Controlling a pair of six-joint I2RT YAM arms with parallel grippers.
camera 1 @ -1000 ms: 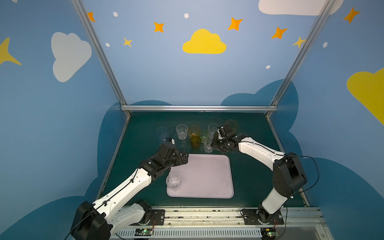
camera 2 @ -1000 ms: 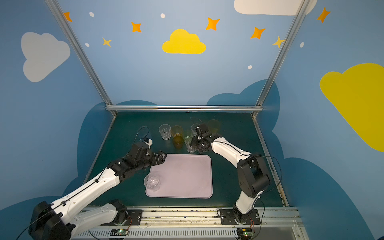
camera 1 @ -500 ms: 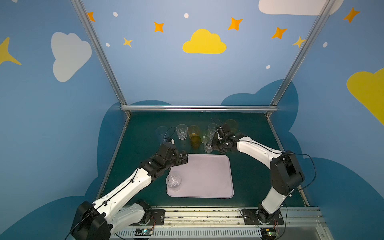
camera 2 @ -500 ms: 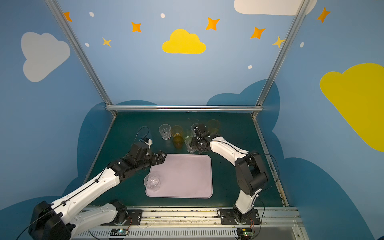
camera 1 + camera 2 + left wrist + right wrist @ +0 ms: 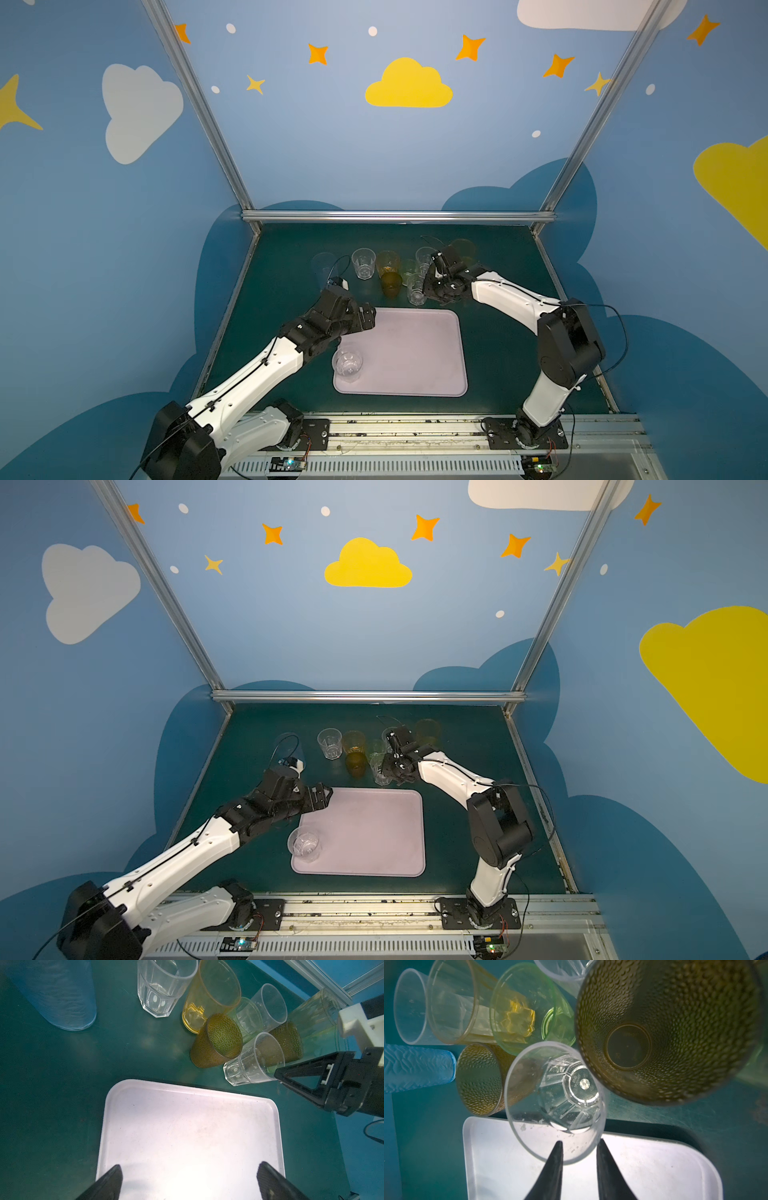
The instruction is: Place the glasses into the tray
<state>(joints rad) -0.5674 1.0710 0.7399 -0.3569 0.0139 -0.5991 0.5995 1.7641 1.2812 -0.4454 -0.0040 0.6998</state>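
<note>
Tabletop, dark green, bears the tray between blue cloud-painted walls.

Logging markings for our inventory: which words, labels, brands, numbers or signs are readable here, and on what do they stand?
No text reads clearly enough to quote.
Clear faceted glass: raised lettering around its base in the right wrist view, too small and blurred.
Brown dimpled glass: faint marks on its bottom, unreadable.
Tray: no writing.
Blue walls: only painted clouds and stars.
</note>
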